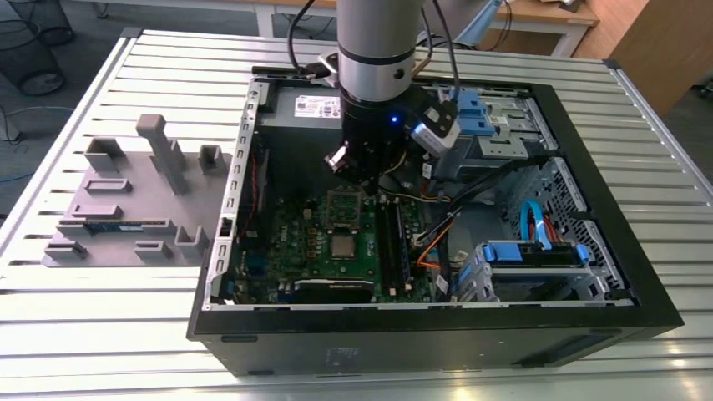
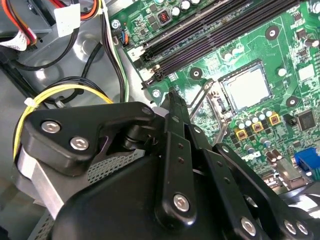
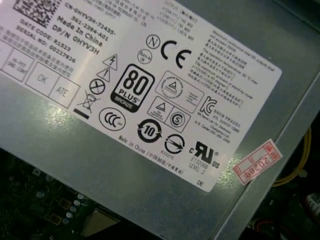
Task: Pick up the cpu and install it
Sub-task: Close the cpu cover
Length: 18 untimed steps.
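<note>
Tray point(image 1: 123, 209) of grey moulded plastic lies on the slatted table point(image 1: 100, 326), just beside the open computer case point(image 1: 446, 334) on the exterior view's left, with a long dark memory stick point(image 1: 109, 225) resting in one of its slots. Inside the case, the green motherboard point(image 1: 334, 251) covers the floor on the side nearest the tray. The cpu point(image 1: 343, 245) sits flat in its socket near the middle of that board, silver top up; in the second wrist view the cpu point(image 2: 245, 87) lies within the open metal socket frame point(image 2: 212, 102), beside the long black memory slots point(image 2: 215, 30). Above the board, towards the rear of the case, the arm's gripper point(image 1: 359, 171) hangs over the motherboard, apart from the cpu and holding nothing visible. In the second wrist view the gripper's point(image 2: 172, 100) black fingers point(image 2: 175, 107) come to a single narrow tip, so the jaws appear together. The first wrist view looks onto the labelled grey power supply point(image 3: 150, 165) at the case's rear. Blue drive brackets point(image 1: 535, 251) fill the case on the exterior view's right.
</note>
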Tool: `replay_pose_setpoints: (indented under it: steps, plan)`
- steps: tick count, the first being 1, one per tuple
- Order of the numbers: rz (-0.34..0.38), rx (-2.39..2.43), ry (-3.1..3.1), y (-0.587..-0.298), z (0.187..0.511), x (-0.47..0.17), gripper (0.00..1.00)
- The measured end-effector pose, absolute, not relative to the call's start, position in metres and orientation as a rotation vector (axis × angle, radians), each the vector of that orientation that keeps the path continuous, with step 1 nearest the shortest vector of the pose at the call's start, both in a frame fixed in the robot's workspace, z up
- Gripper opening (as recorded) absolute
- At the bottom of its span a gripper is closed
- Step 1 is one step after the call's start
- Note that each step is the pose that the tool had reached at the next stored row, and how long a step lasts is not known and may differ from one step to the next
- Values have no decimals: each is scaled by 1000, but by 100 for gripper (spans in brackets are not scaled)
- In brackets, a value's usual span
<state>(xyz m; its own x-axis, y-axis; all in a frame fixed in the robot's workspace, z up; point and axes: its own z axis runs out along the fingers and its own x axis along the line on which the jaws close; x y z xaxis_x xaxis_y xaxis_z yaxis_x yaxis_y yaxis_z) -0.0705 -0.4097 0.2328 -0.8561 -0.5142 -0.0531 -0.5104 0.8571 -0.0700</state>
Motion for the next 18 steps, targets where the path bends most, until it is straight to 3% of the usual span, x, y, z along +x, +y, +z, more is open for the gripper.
replay_pose_setpoints:
  steps: [18]
  plan:
    - [-80, -944, 2920, -410, 233, -73, 11]
